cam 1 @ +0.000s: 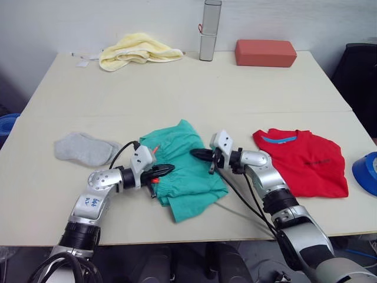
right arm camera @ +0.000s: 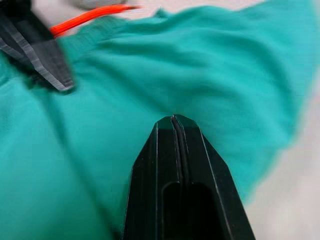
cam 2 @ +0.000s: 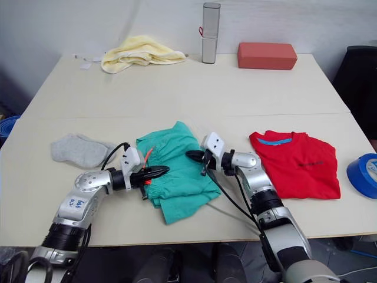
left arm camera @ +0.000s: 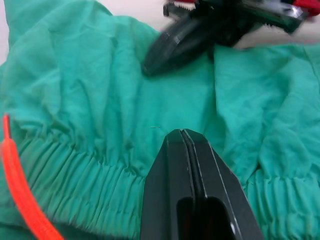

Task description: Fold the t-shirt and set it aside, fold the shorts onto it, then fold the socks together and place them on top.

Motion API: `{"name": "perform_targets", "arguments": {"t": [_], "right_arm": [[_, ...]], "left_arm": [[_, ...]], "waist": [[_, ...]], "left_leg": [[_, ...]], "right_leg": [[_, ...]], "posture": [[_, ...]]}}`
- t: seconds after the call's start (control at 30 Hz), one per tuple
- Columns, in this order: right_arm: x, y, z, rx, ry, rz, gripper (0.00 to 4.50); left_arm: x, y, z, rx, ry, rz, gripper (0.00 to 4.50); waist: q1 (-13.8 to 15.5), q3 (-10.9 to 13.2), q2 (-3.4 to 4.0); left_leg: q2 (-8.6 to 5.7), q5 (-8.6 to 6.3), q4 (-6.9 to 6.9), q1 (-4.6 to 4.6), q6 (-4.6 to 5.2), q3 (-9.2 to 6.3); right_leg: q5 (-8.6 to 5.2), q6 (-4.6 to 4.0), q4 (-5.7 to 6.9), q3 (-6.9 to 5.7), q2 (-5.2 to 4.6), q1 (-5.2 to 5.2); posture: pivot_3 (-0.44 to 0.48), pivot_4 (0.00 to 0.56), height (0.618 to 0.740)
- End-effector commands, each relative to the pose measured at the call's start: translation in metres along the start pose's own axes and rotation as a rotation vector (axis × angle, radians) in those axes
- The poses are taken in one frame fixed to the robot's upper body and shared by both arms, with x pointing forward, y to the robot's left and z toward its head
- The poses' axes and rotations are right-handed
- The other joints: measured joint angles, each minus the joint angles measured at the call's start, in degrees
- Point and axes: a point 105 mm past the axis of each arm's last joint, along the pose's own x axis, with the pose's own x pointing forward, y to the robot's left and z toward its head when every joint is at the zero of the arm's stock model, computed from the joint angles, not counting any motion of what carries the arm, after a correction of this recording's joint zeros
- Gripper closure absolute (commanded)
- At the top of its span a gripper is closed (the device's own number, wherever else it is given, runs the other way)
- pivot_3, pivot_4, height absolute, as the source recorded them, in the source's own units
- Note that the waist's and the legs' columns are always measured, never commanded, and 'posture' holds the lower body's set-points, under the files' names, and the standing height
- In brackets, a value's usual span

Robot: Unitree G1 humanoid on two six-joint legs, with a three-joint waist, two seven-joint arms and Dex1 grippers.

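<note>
Black fingers of the left claw (left arm camera: 186, 136) are pressed fully together with nothing pinched between them, the tip hovering low over the gathered waistband of the shorts (cam 1: 184, 168). The right claw (right arm camera: 174, 119) is likewise closed and empty, its tip over the smoother fabric on the opposite side of the garment. Both point inward at each other across the teal cloth, which suggests they are lined up to take opposite edges for a fold, though neither has a grip yet.

The shorts lie crumpled near the front edge of the table (cam 1: 194, 88), already doubled over in part, with the orange drawstring (cam 1: 154, 151) poking out beside the left claw. To the robot's right, well apart from the shorts, the red t-shirt (cam 1: 301, 160) lies flat with sleeves tucked, apparently folded and set aside as the base of the stack. The grey socks (cam 1: 83, 148) wait on the left, untouched, near the left arm.

At the far edge sit a yellow towel (cam 1: 134, 50), a grey bottle (cam 1: 210, 29) and a red block (cam 1: 265, 52), out of the way of the work.
</note>
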Motion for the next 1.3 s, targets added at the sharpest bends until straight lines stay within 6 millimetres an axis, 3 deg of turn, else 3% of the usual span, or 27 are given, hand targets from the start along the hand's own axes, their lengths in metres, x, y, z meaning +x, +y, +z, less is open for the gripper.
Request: {"name": "perform_targets", "arguments": {"t": [0.03, 0.13, 0.23, 0.4, 0.53, 0.63, 0.7, 0.73, 0.93, 1.17, 1.3], "right_arm": [[-0.023, -0.021, 0.007, 0.025, -0.029, -0.070, 4.48], [-0.035, -0.028, 0.015, 0.059, -0.072, -0.087, 4.48], [-0.053, -0.029, 0.038, 0.210, -0.144, -0.017, 4.10], [-0.058, -0.022, 0.034, 0.423, 0.027, 0.060, 2.45], [-0.045, -0.015, 0.017, 0.679, 0.272, 0.060, 1.00], [-0.033, -0.004, 0.015, 0.759, 0.325, 0.125, 0.01], [-0.029, 0.004, 0.006, 0.761, 0.396, 0.158, 0.00], [-0.027, 0.009, 0.002, 0.766, 0.433, 0.179, 0.00], [-0.011, 0.037, 0.006, 0.850, 0.504, 0.320, 0.00], [0.025, 0.068, 0.011, 0.961, 0.549, 0.378, 0.00], [0.047, 0.086, -0.007, 1.001, 0.614, 0.337, 0.00]], "left_arm": [[-0.020, 0.005, -0.008, -0.002, 0.016, 0.040, 4.50], [-0.026, 0.004, 0.003, 0.020, -0.068, 0.017, 4.50], [-0.047, 0.008, 0.048, 0.018, -0.302, -0.009, 4.32], [-0.078, 0.005, 0.072, 0.077, -0.332, -0.051, 2.94], [-0.097, 0.003, 0.064, 0.207, -0.279, -0.020, 1.66], [-0.108, -0.004, 0.058, 0.154, -0.284, -0.044, 0.73], [-0.114, -0.011, 0.057, 0.098, -0.321, -0.093, 0.10], [-0.116, -0.016, 0.056, 0.066, -0.325, -0.123, 0.02], [-0.121, -0.022, 0.047, 0.019, -0.306, -0.129, 0.02], [-0.123, -0.025, 0.031, 0.001, -0.272, -0.130, 0.02], [-0.122, -0.023, 0.032, 0.007, -0.283, -0.102, 0.02]], "waist": [[-0.4, 0.0, 0.05], [-0.6, 0.0, 0.11], [-0.7, 0.1, 0.23], [-0.7, 0.2, 0.37], [-1.0, 0.3, 0.63], [-0.8, 0.4, 0.66], [-0.7, 0.4, 0.65], [-0.6, 0.4, 0.65], [-0.9, 0.3, 0.63], [-2.2, 0.3, 0.59], [-2.6, 0.2, 0.46]], "left_leg": [[0.00, 0.00, -0.01, 0.00, 0.00, 0.00], [0.01, -0.01, -0.03, 0.01, -0.01, -0.01], [0.06, -0.01, -0.05, -0.03, -0.02, -0.01], [0.09, -0.02, -0.05, -0.08, -0.03, -0.06], [0.09, -0.03, -0.06, -0.06, -0.03, -0.05], [0.10, -0.05, -0.10, -0.08, -0.07, -0.06], [0.11, -0.06, -0.15, -0.09, -0.08, -0.06], [0.11, -0.06, -0.14, -0.09, -0.08, -0.07], [0.11, -0.14, -0.14, -0.05, -0.06, -0.08], [0.13, -0.09, -0.46, 0.08, -0.19, -0.08], [0.12, -0.04, -0.97, 0.58, -0.27, 0.10]], "right_leg": [[0.00, 0.00, 0.00, 0.00, 0.00, 0.00], [-0.01, -0.02, -0.02, 0.00, -0.01, 0.00], [-0.03, -0.05, -0.02, -0.01, -0.01, -0.04], [-0.04, -0.08, -0.08, -0.03, -0.02, -0.05], [-0.07, -0.13, -0.08, 0.01, -0.04, -0.07], [-0.14, -0.26, -0.09, -0.03, -0.06, -0.17], [-0.15, -0.27, -0.05, -0.04, -0.05, -0.19], [-0.15, -0.27, -0.04, -0.05, -0.06, -0.17], [-0.14, -0.26, -0.05, -0.04, -0.06, -0.10], [-0.17, -0.31, -0.01, -0.06, -0.01, -0.11], [-0.20, -0.36, -0.04, -0.01, -0.01, 0.07]], "posture": [[0.000, 0.150, 0.740], [0.000, 0.150, 0.740], [0.000, 0.150, 0.740], [0.000, 0.150, 0.740], [0.000, 0.150, 0.740], [0.000, 0.150, 0.740], [0.000, 0.150, 0.740], [0.000, 0.150, 0.740], [0.000, 0.150, 0.740], [0.000, 0.150, 0.740], [0.000, 0.150, 0.740]]}}
